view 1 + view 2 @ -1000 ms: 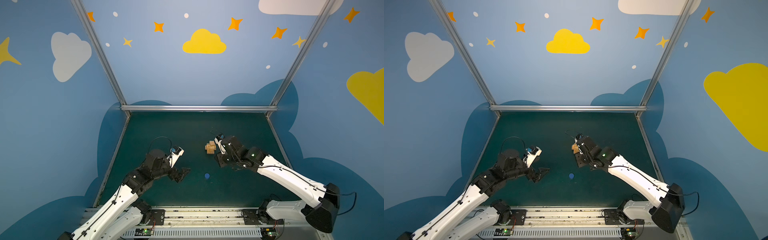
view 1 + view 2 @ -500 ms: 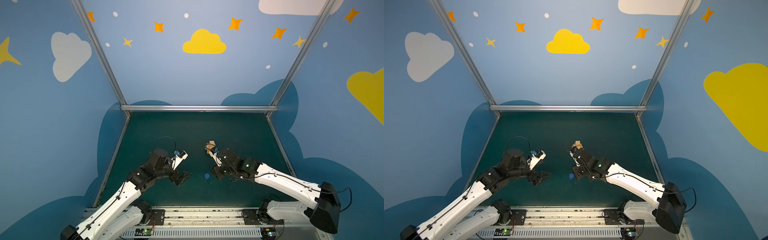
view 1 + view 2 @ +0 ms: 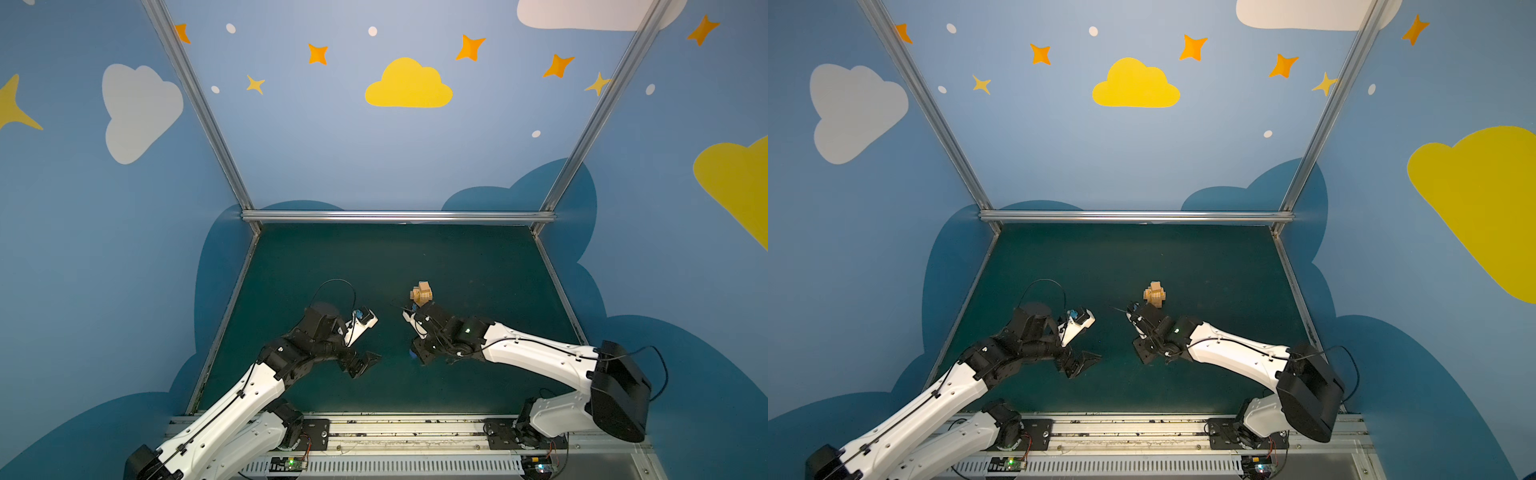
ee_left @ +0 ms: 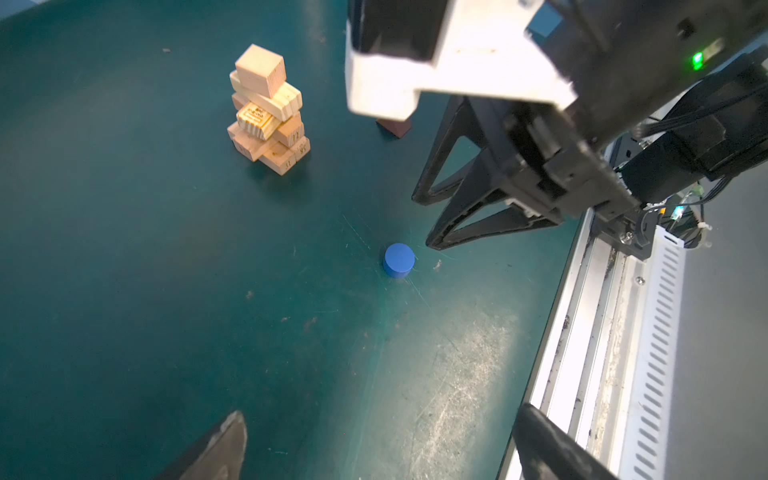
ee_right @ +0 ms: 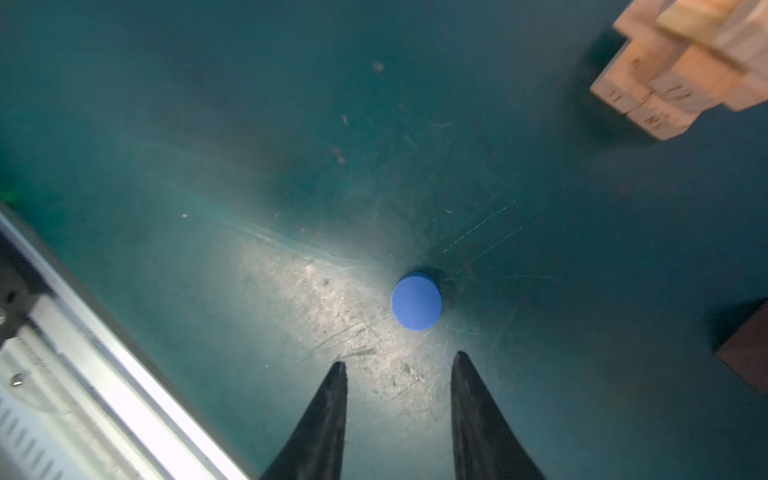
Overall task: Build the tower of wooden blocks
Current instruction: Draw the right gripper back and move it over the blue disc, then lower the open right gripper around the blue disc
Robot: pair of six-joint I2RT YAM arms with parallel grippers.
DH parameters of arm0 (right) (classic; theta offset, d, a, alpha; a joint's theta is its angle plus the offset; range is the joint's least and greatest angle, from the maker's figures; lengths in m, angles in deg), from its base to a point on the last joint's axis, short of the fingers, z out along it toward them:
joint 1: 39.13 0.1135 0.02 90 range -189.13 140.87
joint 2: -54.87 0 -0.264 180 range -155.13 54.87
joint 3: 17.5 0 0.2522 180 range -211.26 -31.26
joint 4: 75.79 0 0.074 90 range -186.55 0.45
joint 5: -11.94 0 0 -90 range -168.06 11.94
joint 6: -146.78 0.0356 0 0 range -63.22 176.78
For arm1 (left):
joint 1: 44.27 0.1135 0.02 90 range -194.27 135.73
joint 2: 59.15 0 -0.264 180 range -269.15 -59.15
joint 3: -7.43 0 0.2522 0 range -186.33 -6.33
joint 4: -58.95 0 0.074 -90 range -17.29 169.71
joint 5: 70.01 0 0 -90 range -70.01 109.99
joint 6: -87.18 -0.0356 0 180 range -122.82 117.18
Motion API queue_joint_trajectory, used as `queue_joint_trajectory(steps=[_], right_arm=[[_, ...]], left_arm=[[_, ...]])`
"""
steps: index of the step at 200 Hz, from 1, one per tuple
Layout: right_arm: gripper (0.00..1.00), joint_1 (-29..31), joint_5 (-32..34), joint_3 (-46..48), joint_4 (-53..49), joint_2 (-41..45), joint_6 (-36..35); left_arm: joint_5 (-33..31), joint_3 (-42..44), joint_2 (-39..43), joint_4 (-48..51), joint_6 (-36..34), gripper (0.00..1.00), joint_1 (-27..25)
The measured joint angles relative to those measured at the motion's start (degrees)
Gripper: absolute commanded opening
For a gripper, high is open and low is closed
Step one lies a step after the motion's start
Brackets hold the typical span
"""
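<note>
Overhead glare whitens the mat (image 5: pixel 332 299); right wrist view looks hazy.

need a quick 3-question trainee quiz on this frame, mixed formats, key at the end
1. True or false: the right claw is holding the blue round piece.
2. What sits on top of the wood block tower? A) a tan cube B) the blue round piece C) a yellow ball
3. In a few words: is the dark reddish-brown cube part of the tower, or somewhere else?

Key
1. False: the piece lies on the mat just ahead of the open, empty jaws.
2. A
3. Somewhere else: on the mat, apart from the tower.
</note>
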Motion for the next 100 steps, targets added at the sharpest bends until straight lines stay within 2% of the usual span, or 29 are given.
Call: queue_joint_trajectory(steps=[100], right_arm=[[0.36, 0.0, 0.2, -0.7, 0.7, -8.4, 0.0]], left_arm=[[-0.6, 0.0, -1.2, 0.5, -0.3, 1.0, -0.3]])
